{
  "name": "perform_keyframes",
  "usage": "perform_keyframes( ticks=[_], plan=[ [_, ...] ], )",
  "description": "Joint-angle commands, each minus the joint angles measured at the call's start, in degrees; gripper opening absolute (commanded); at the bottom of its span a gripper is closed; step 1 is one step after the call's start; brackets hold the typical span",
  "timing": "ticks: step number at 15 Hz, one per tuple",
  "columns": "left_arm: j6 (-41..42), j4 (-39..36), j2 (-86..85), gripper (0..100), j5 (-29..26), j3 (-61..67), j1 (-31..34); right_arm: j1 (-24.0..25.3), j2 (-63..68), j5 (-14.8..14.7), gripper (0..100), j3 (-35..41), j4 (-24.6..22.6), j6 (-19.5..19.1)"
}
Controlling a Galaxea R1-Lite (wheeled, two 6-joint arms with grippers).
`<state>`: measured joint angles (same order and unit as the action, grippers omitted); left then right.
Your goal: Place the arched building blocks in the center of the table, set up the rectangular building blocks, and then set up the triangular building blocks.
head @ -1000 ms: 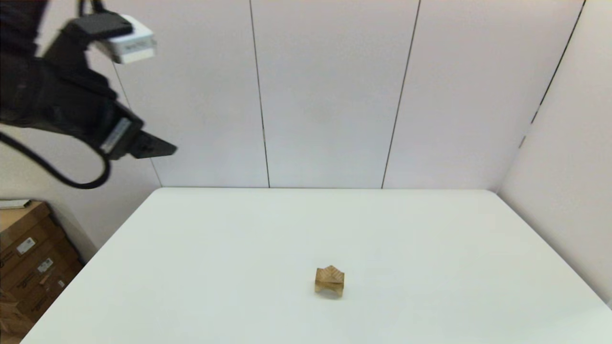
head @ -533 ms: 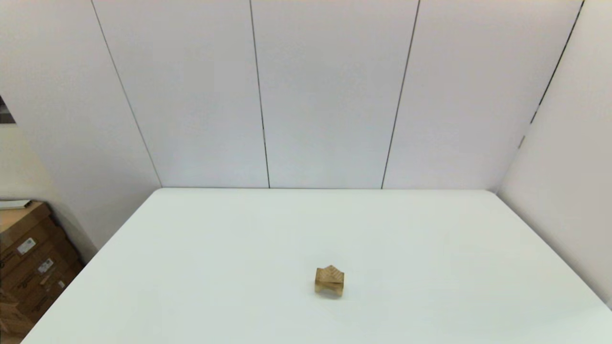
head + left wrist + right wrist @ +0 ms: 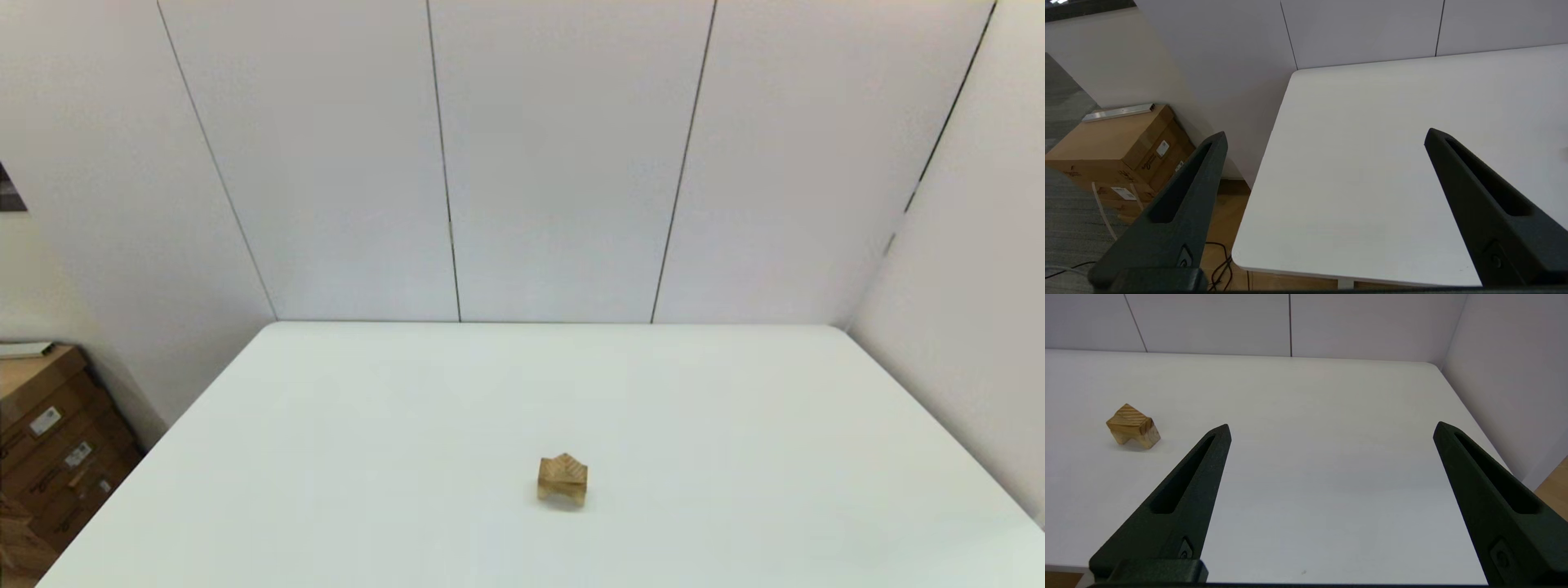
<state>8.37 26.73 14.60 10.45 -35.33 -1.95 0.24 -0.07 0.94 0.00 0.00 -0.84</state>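
Left gripper (image 3: 1327, 136): jaws spread wide and empty, over the desk's (image 3: 735, 408) left near corner, beside the cardboard boxes (image 3: 1126, 143) on the floor; no block in its wrist view. Block stack (image 3: 562, 480): near centre of the desk; the wedge (image 3: 563, 466) caps it, ridge up, and the arch (image 3: 562, 490) sits lowest with its notch facing the near edge. The stack is seen broadside, so its long axis appears to run left to right. Right gripper (image 3: 1331, 428): jaws wide and empty, to the right of the stack and well apart from it, judged the nearer arm
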Motion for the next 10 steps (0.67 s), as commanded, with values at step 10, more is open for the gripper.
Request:
perform_keyframes(
  ticks=[10],
  plan=[
    [-0.64,-12.94,-14.6,100,-12.38,29.0,1.34,0.02,-0.01,0.03,100,0.0,0.0,-0.04]
  ],
)
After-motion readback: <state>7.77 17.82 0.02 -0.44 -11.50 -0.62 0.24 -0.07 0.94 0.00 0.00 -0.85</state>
